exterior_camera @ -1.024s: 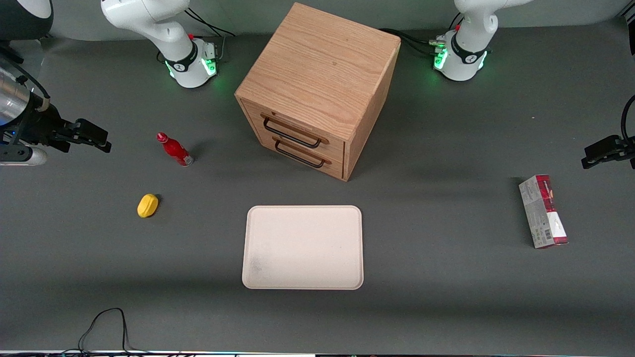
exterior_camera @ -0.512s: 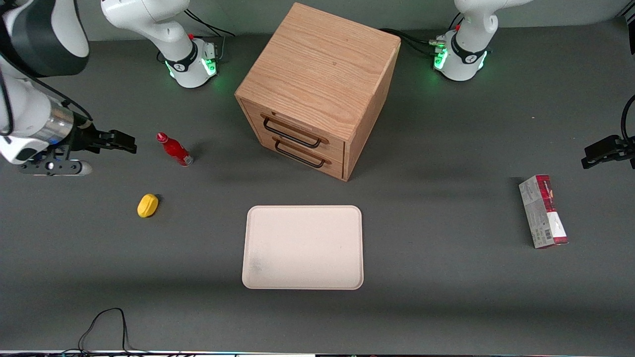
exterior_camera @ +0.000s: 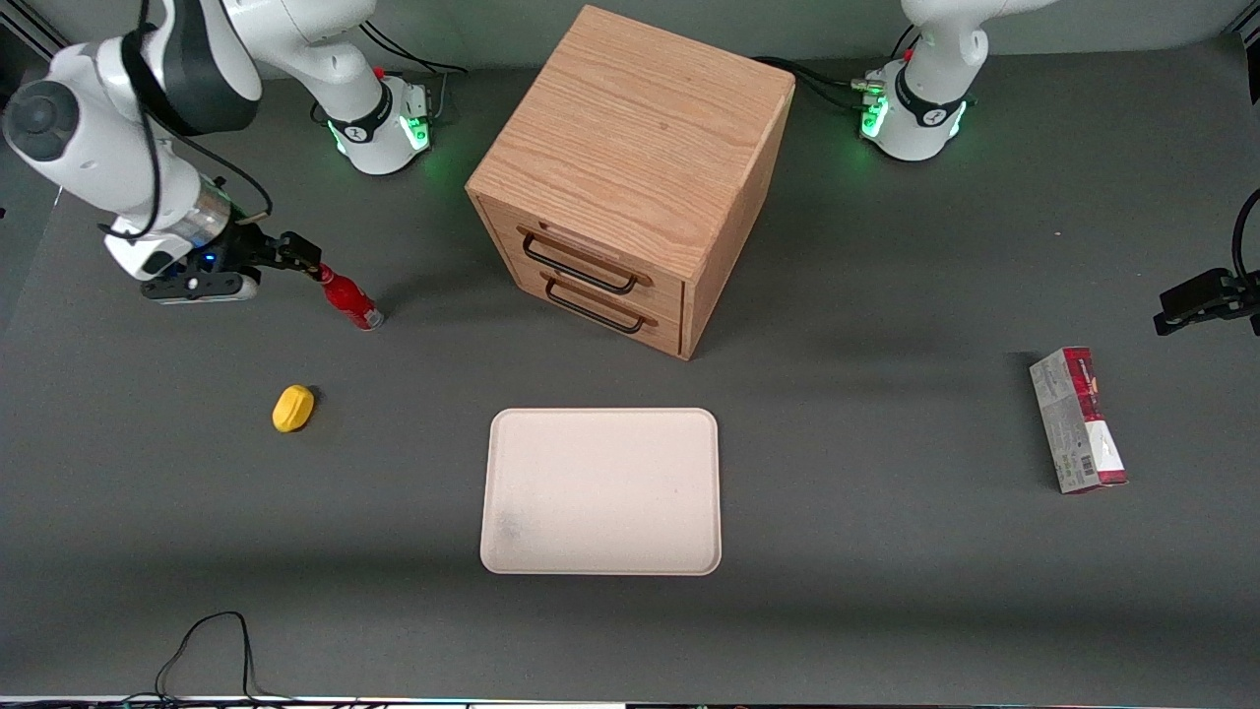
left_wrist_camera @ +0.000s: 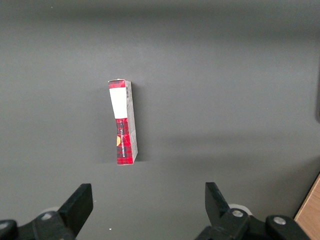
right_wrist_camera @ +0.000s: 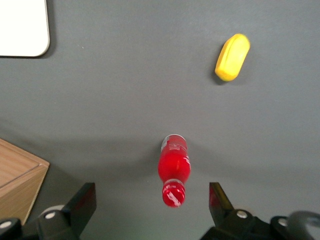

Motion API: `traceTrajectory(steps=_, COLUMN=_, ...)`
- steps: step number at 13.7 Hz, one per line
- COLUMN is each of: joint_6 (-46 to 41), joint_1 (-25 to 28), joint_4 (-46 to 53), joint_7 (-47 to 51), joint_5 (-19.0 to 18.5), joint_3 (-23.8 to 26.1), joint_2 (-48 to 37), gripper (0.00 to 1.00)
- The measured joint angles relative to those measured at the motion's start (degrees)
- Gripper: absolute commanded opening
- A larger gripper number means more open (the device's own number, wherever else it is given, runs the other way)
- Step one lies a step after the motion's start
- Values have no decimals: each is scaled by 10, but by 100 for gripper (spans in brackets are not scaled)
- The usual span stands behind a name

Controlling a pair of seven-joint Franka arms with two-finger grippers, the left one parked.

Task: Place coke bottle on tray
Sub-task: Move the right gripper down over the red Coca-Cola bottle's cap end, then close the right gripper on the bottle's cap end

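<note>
Below wide-spread jaws of gripper, untouched: upright coke bottle, w/ tray well apart.

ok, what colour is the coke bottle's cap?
Red, like the coke bottle body; clearest in the right wrist view, with the open gripper above it.

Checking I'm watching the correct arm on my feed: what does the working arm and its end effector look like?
White rounded shell with black joint bands and a silver wrist ring. A thin black cable runs along it. The black end effector has two open fingers, above the coke bottle. The base glows green.
</note>
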Motion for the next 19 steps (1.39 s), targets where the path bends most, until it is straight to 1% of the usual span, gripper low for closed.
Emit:
traceTrajectory(steps=2, joint_6=54, joint_1=0, joint_4=-47, joint_7=0, joint_5=-6, joint_3=0, joint_2=-1, gripper=100)
traceTrajectory(steps=5, joint_6=126, joint_1=0, joint_4=-111, joint_7=0, joint_5=-37, joint_3=0, joint_2=-1, gripper=100)
traceTrajectory(steps=7, joint_6=160, joint_1=0, joint_4=-142, joint_7=0, joint_5=-41, joint_3=-4, joint_2=0, gripper=100)
traceTrajectory(steps=9, joint_6=166, joint_1=0, joint_4=-152, joint_7=0, joint_5=-48, joint_3=-10, joint_2=0, gripper=100)
traceTrajectory(steps=10, joint_6=166, joint_1=0, joint_4=-153, joint_7=0, joint_5=-58, joint_3=-16, joint_2=0, gripper=100)
traceTrajectory(steps=12, joint_6=166, joint_1=0, joint_4=-155, joint_7=-1, joint_5=-74, joint_3=-41, joint_2=0, gripper=100)
traceTrajectory(steps=14, joint_6=167, joint_1=0, joint_4=-156, joint_7=-2, joint_5=-76, joint_3=-51, joint_2=0, gripper=100)
traceTrajectory(steps=17, joint_6=168, joint_1=0, joint_4=-156, joint_7=-2, joint_5=-77, joint_3=-51, joint_2=0, gripper=99)
traceTrajectory(steps=18, joint_6=168, joint_1=0, joint_4=-157, joint_7=-2, joint_5=-77, joint_3=-51, joint_2=0, gripper=95)
traceTrajectory(steps=19, joint_6=168, joint_1=0, joint_4=-157, joint_7=-2, joint_5=-77, joint_3=-51, joint_2=0, gripper=84)
